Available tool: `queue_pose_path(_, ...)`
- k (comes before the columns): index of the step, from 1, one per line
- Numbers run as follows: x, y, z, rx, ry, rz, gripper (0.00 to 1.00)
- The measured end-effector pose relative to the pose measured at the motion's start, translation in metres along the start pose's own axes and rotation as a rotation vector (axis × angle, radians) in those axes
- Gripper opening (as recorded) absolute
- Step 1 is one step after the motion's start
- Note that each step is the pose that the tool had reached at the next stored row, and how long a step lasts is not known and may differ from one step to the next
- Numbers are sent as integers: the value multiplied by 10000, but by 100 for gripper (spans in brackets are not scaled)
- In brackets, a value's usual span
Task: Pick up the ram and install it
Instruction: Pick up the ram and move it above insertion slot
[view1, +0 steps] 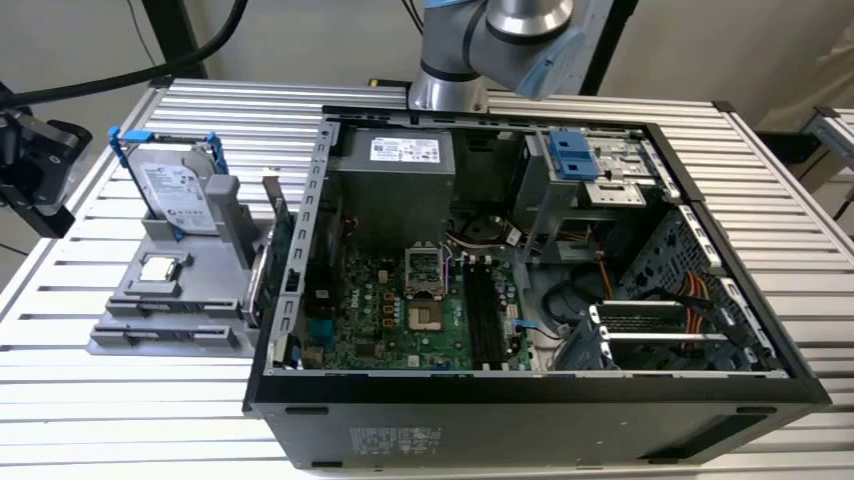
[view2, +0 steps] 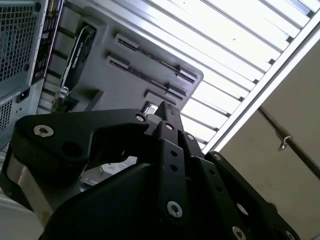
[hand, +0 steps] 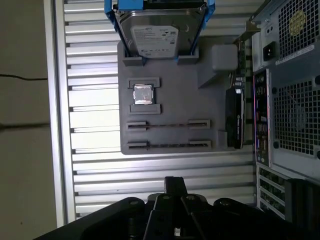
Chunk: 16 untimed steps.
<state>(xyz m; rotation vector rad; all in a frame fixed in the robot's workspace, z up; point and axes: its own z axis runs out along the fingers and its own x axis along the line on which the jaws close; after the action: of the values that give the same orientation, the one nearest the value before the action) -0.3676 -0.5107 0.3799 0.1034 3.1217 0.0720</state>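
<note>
My gripper (hand: 175, 184) hangs high over the ribbed table, just off the slotted end of the grey holder (hand: 175, 100). Its black fingertips meet with nothing between them, which the second wrist view also shows at the gripper (view2: 168, 111). The holder's two long narrow slots (hand: 167, 125) each show as a thin dark line. The ram is hidden from me. The black motherboard slots (view1: 487, 315) lie inside the open computer case (view1: 534, 420).
A silver hard drive (view1: 174, 185) in a blue frame stands at the holder's far end, with a small silver processor chip (view1: 159, 268) in front of it. A black card (hand: 235, 122) stands between holder and case. My black gripper sits at the exterior view's left.
</note>
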Motion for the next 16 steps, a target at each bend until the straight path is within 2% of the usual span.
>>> queue_pose_path(16, -7, -112, -3, 1, 1, -11, 0)
